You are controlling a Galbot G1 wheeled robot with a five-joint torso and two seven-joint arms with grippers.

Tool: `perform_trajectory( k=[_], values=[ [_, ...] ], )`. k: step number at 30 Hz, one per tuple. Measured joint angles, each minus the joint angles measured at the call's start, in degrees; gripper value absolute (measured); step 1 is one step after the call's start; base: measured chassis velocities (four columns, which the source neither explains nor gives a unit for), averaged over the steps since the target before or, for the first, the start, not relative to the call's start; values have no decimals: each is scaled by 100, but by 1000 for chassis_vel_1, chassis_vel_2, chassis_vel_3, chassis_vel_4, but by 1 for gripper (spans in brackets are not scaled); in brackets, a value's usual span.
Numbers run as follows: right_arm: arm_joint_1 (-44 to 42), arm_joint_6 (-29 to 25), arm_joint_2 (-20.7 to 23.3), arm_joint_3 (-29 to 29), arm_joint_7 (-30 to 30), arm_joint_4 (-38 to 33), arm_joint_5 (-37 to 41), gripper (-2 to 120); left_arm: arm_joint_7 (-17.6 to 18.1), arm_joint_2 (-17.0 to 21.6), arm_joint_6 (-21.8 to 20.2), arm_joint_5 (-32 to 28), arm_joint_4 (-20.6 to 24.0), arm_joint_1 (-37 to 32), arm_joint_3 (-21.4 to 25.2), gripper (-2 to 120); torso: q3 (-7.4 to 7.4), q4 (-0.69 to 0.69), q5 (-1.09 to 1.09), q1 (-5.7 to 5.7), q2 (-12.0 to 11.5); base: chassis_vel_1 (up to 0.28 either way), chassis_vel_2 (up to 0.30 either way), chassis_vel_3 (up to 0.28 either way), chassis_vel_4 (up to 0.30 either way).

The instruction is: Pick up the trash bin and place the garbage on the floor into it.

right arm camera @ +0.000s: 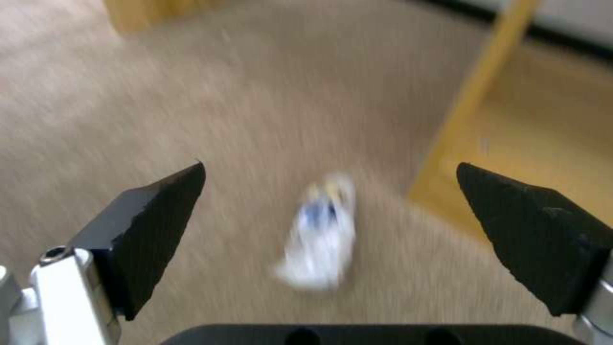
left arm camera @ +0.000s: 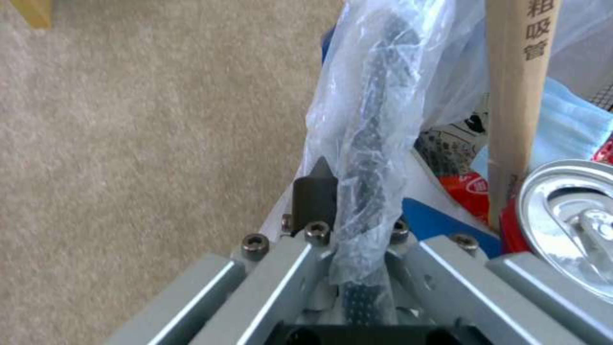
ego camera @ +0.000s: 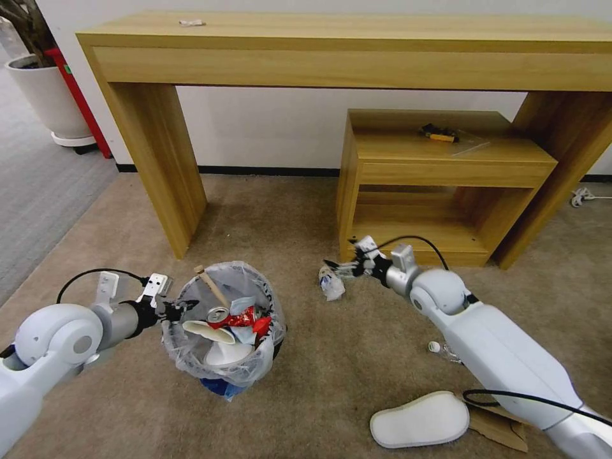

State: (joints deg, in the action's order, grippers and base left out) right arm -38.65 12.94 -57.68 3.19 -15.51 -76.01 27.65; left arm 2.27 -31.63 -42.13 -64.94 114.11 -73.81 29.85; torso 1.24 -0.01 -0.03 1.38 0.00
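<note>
Trash bin (ego camera: 223,325) left of wrapper (ego camera: 331,282); insole (ego camera: 419,419) nearer right.

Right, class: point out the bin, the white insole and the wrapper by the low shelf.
bin (ego camera: 191,347), head view, bag-covered side wall.
insole (ego camera: 421,419), head view, middle of its top.
wrapper (right arm camera: 319,237), right wrist view, its white middle.

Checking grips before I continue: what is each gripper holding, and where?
Left gripper clamps the bin by its bag-covered rim. Right gripper is open, holding nothing.

Red can (ego camera: 218,315), white insole (ego camera: 419,419), beige-tan floor (ego camera: 331,376).
</note>
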Motion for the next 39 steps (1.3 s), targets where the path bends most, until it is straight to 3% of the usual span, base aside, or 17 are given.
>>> perform_trajectory(
  k=[3, 4, 6, 8, 11, 14, 19, 30, 36, 39],
  values=[
    [83, -330, -350, -38, -302, 1111, 30, 100, 7, -11, 0, 0, 46, -134, 95, 0, 0, 0, 3, 0, 0, 0, 0, 0, 0],
    [83, -330, -350, -38, -302, 1111, 30, 100, 7, -11, 0, 0, 46, -134, 95, 0, 0, 0, 3, 0, 0, 0, 0, 0, 0],
    [253, -558, -740, -46, -542, 1923, 53, 100, 12, -20, 0, 0, 66, -145, 100, 0, 0, -1, 1, 0, 0, 0, 0, 0, 0],
    [310, -629, -854, -42, -626, 2134, 54, 100, 16, -24, 0, -1, 74, -142, 96, 0, 0, 0, 3, 0, 0, 0, 0, 0, 0],
    [618, -964, -1336, 20, -1002, 3085, 75, 100, 62, -50, 0, -21, 108, -51, -18, 0, 1, 3, -1, 0, 0, 0, 0, 0, 0],
    [808, -950, -1574, 51, -938, 3561, 111, 100, 91, -54, 0, -45, 137, 26, -121, 0, 0, 0, -1, 0, 0, 0, 0, 0, 0],
    [1003, -717, -1796, 43, -420, 3945, 153, 100, 97, -19, 0, -79, 204, 41, -180, 0, 0, 1, 0, 0, 0, 0, 0, 0, 0],
    [1418, -663, -2114, 48, -483, 4955, 357, 99, 97, 6, 0, -99, 240, 133, -270, 0, 0, 1, 1, 0, 0, 0, 0, 0, 0],
    [1470, -737, -2168, 56, -561, 5105, 363, 84, 85, 8, 0, -100, 240, 139, -270, 0, 0, 0, 1, 0, 0, 0, 0, 0, 0],
    [1517, -769, -2219, 63, -605, 5244, 372, 69, 78, -15, 0, -92, 236, 148, -272, 0, 1, 0, 1, 0, 0, 0, 0, 0, 0]
  ],
)
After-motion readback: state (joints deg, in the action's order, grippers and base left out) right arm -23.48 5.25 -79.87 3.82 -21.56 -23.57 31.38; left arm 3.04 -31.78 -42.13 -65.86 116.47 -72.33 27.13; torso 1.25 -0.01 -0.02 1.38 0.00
